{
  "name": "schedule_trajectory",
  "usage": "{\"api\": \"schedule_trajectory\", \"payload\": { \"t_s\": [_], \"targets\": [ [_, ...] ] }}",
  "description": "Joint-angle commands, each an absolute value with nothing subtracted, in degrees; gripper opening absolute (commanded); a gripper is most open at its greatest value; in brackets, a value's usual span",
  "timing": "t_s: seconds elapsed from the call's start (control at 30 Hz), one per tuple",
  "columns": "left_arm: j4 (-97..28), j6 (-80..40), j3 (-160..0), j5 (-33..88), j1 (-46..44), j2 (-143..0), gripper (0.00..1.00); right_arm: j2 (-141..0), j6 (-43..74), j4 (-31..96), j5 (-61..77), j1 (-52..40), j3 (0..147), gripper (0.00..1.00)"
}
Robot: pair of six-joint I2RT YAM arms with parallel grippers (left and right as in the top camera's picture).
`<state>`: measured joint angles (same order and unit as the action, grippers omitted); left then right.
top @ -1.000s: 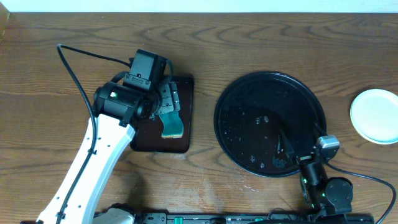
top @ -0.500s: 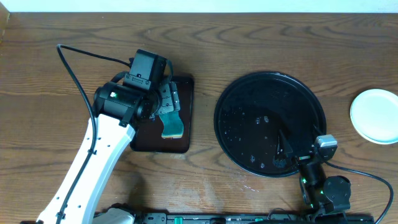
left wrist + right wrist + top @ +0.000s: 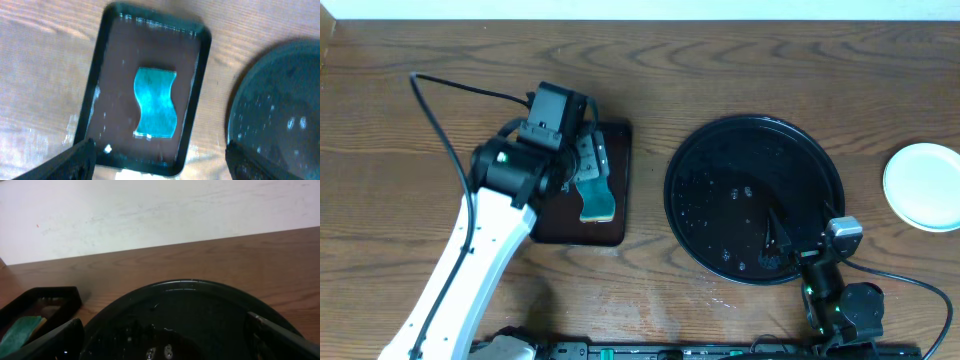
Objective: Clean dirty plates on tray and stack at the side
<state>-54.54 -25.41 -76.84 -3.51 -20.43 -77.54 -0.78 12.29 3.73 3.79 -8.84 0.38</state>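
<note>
**Both your grippers stand wide open, holding nothing.**
Your left gripper (image 3: 161,159) hovers over the teal sponge (image 3: 155,102) lying in the rectangular dark-brown tray (image 3: 115,90). Your right gripper (image 3: 165,340) sits at the near rim of the round black tray (image 3: 720,160). The plates (image 3: 923,186) show as one pale disc at the table's (image 3: 770,60) right edge, apart from that tray.

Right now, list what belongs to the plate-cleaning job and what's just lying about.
Job: white plate at the right edge; round black tray; teal sponge.
Lying about: brown rectangular tray under the sponge; black cable.
</note>
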Motion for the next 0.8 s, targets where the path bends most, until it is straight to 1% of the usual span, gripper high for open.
{"api": "schedule_trajectory", "payload": {
  "t_s": [0.0,0.1,0.2,0.23,0.27,0.4,0.57,0.77],
  "targets": [
    [-42.59,-23.11,-69.32,-7.14,-20.4,-70.54,0.83,-0.64,11.27,4.05,3.22,-9.43,0.32,0.99],
    [-26.41,-19.44,-59.42,-7.07,-20.14,-63.42,0.83,-0.64,11.27,4.05,3.22,-9.43,0.32,0.99],
    [-15.42,-18.46,-49.84,-7.07,-18.79,-55.81,0.83,-0.64,11.27,4.05,3.22,-9.43,0.32,0.99],
    [-10.28,-18.48,-44.36,-6.72,-17.26,-51.03,0.83,-0.64,11.27,4.05,3.22,-9.43,0.32,0.99],
    [-7.92,-18.48,-41.36,-6.66,-16.19,-48.18,0.83,-0.64,11.27,4.05,3.22,-9.43,0.32,0.99],
    [-2.57,-18.81,-32.25,-6.61,-11.75,-37.95,0.83,-0.64,11.27,4.05,3.22,-9.43,0.32,0.99],
    [-0.62,-20.88,-23.0,-6.46,-5.54,-24.99,0.83,-0.64,11.27,4.05,3.22,-9.43,0.32,0.99],
    [-0.08,-20.58,-14.22,-6.48,-3.33,-11.0,0.83,-0.64,11.27,4.05,3.22,-9.43,0.32,0.99]
  ]
}}
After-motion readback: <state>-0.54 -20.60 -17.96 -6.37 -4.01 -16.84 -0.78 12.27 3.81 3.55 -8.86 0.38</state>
